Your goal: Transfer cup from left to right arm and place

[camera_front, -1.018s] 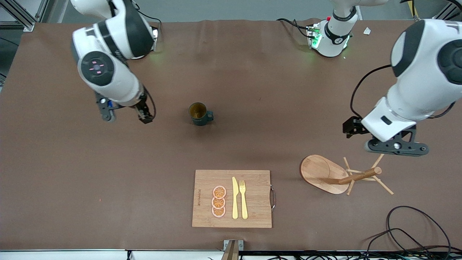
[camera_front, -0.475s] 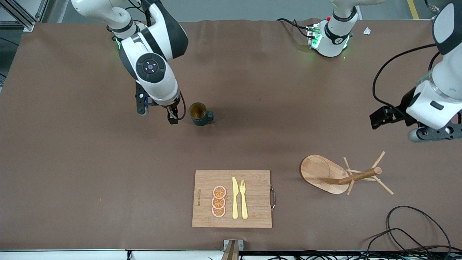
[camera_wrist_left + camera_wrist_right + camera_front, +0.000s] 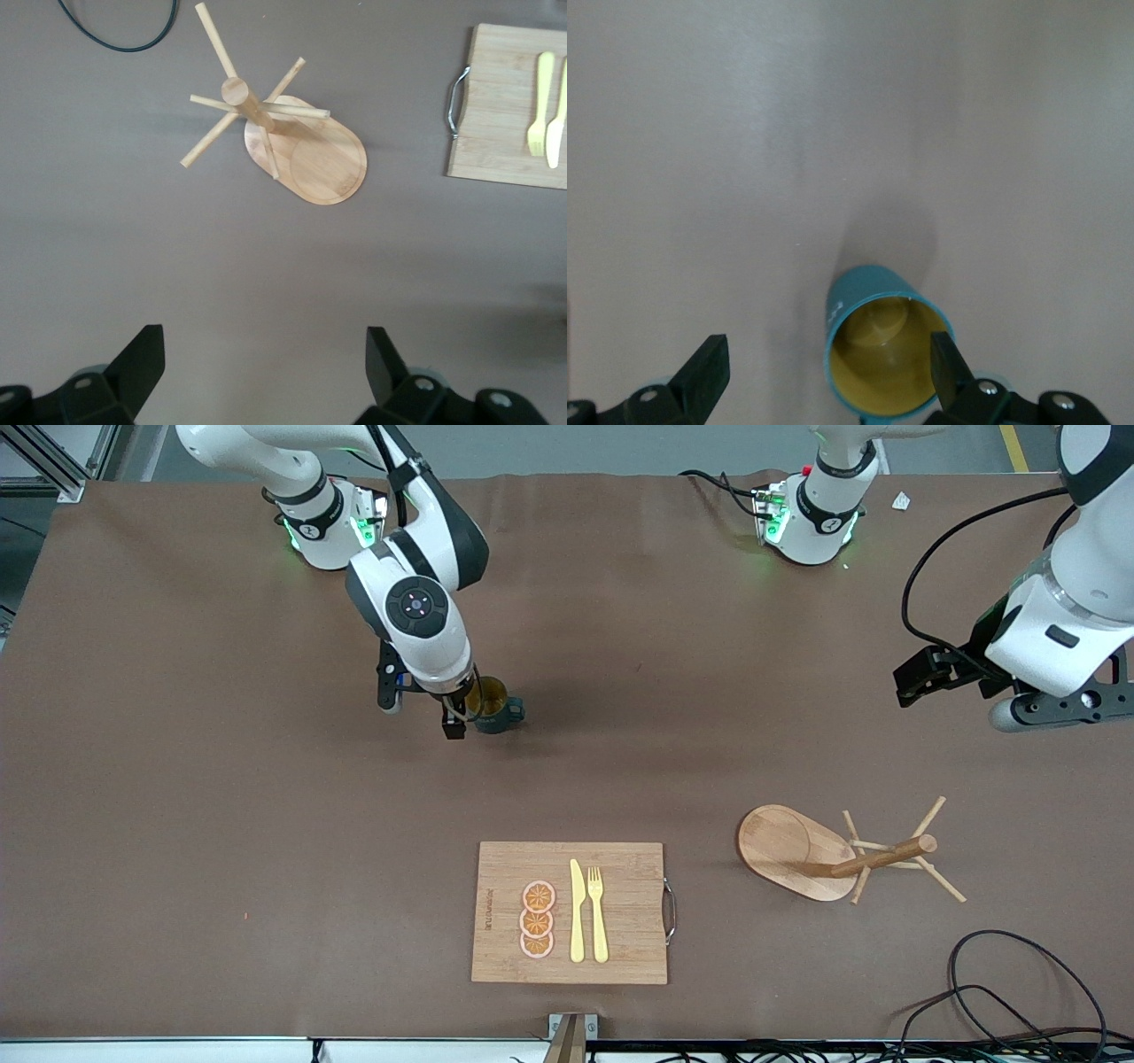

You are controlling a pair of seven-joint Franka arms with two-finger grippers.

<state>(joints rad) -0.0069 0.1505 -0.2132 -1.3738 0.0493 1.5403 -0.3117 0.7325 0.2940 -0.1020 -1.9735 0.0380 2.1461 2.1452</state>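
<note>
Right gripper (image 3: 828,376), jaws wide, over the cup (image 3: 493,707); left gripper (image 3: 264,365) waits, jaws wide

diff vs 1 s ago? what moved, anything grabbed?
The right pincer swept from the right arm's end of the table to the cup and now hangs open right at it, one finger over its rim; nothing is gripped. The left pincer rose away from the wooden mug tree, open and empty. The cup, the cutting board and the mug tree did not move.
</note>
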